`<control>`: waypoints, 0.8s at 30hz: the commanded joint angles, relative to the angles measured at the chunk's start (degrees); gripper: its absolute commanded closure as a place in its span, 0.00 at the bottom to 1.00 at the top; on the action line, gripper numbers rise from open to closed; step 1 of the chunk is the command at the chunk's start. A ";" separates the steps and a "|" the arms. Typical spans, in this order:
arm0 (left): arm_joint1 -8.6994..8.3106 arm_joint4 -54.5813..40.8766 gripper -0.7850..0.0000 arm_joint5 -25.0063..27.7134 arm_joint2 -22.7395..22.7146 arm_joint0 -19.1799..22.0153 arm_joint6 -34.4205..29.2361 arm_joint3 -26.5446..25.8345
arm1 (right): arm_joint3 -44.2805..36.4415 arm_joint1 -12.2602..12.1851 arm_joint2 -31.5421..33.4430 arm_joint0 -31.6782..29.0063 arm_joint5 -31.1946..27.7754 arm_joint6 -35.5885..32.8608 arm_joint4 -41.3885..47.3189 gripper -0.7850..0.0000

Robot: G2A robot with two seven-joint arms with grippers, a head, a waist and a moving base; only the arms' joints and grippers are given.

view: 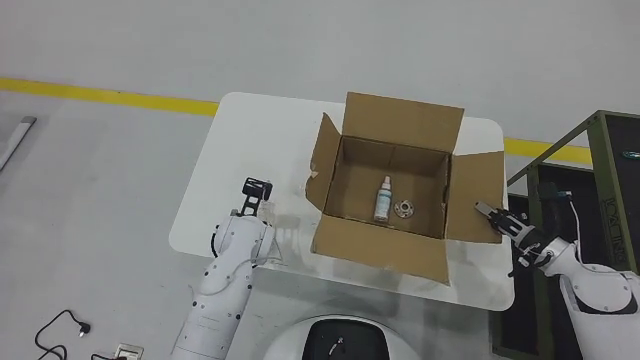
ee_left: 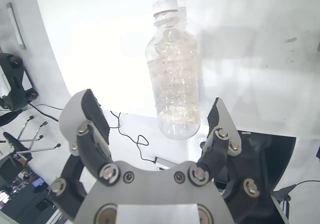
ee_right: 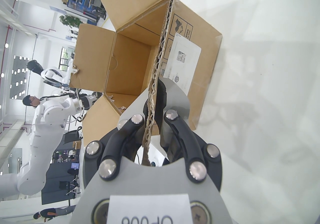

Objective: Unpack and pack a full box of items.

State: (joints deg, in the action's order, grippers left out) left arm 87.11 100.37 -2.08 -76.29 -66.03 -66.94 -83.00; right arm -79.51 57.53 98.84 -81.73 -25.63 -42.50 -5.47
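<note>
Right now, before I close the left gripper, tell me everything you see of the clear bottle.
The clear plastic bottle has a ribbed body, a narrow neck and a white cap; it looks empty. It seems to lie on the white table, base near the table's edge and toward the left gripper, cap pointing away. The open fingers flank its base without touching it.

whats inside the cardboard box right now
The cardboard box holds a small white bottle lying on its floor, with a small round part beside it. The near wall hides the floor strip just behind it.
</note>
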 commanded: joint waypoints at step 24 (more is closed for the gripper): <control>-0.54 -10.78 0.00 2.65 -2.99 -0.86 -5.76 -24.28 | 5.77 -1.05 -1.62 2.26 -6.99 -12.30 11.43 1.00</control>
State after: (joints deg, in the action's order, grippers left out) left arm 86.59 90.01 0.70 -79.27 -67.02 -72.70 -106.76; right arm -74.20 56.54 97.39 -79.70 -32.11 -53.95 5.41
